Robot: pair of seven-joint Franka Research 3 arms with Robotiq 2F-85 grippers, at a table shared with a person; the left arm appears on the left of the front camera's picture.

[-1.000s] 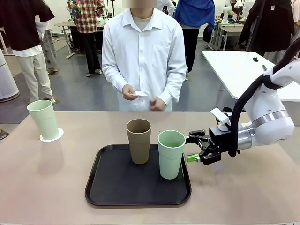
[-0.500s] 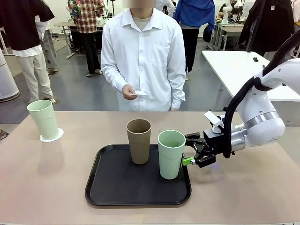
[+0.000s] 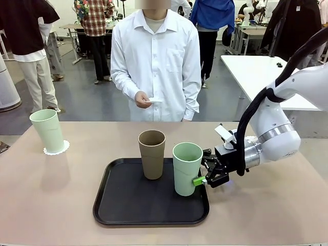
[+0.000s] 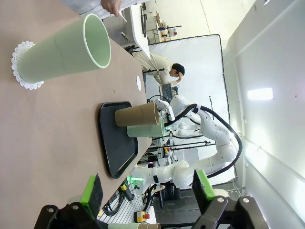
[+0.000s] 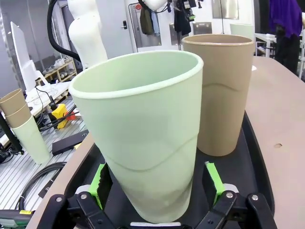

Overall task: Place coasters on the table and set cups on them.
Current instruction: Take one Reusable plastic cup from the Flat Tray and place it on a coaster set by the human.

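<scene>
One pale green cup point(image 3: 47, 130) stands on a coaster point(image 3: 56, 149) at the table point(image 3: 51, 205)'s far left. The brown cup point(image 3: 152, 154) and second green cup point(image 3: 187, 168) sit on the black tray point(image 3: 128, 205), one more coaster laid empty beyond it. The right gripper point(image 3: 204, 171) has its jaws apart around that second cup, unclamped; the left gripper point(image 4: 147, 188) is spread and empty

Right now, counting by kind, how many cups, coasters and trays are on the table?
Cups: 3
Coasters: 2
Trays: 1
Total: 6
</scene>
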